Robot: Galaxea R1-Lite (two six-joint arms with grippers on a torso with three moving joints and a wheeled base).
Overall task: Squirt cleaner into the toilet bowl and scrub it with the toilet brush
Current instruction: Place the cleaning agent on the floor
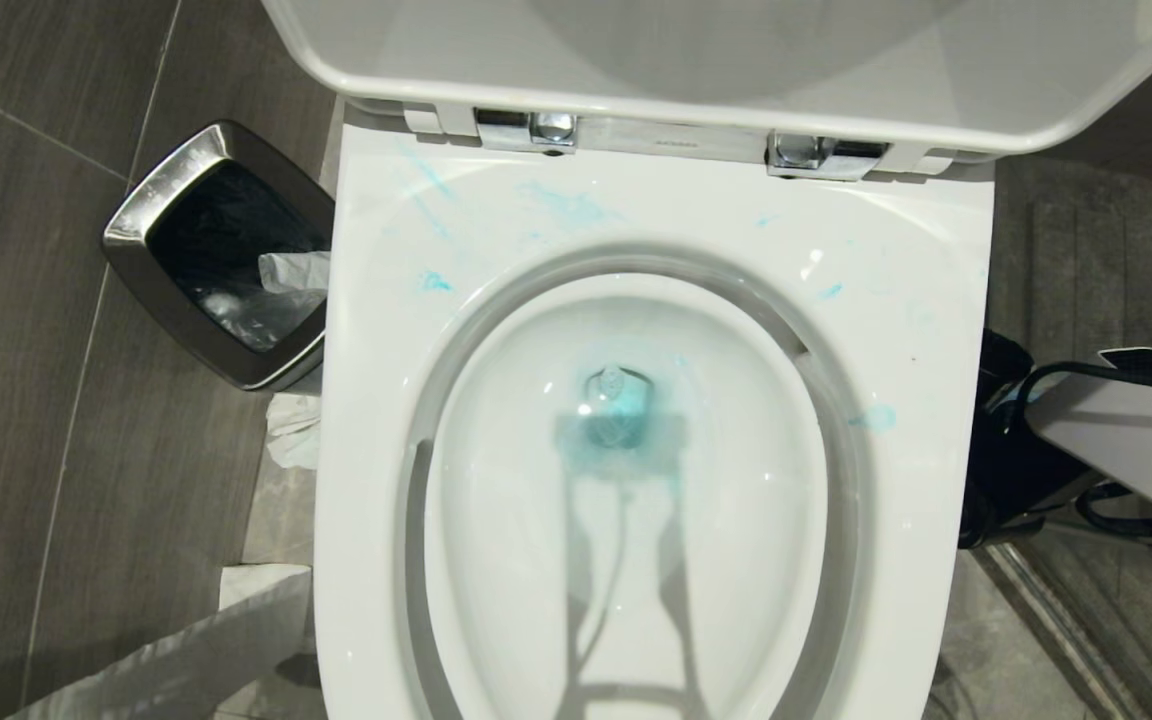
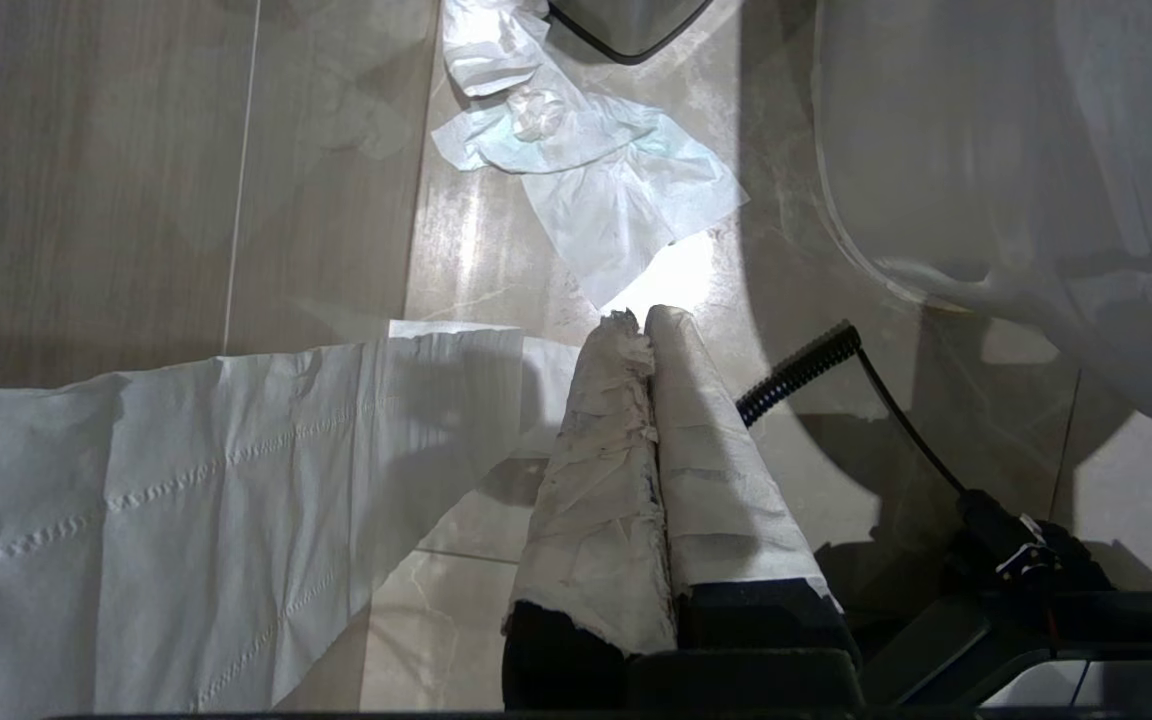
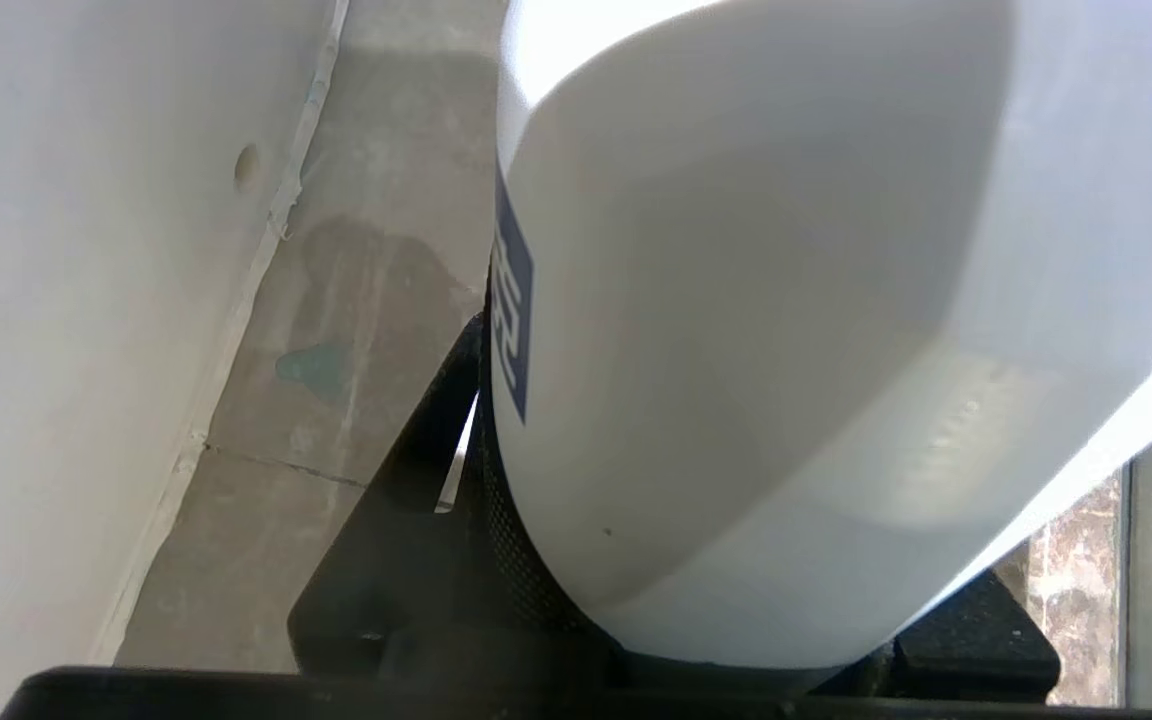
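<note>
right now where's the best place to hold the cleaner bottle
Across the broad white body of the cleaner bottle, just where the right tool already grips it from behind. The walls there are wide and flat-sided; it narrows toward the far end.

A steel-rimmed black waste bin (image 1: 221, 255) stands on the floor with crumpled tissue (image 2: 586, 160) nearby.

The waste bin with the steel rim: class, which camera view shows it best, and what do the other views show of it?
The head view: the waste bin stands left of the toilet bowl, most of its steel rim and dark inside visible. The left wrist view catches only a dark edge that may be its base; the right wrist view shows none.
</note>
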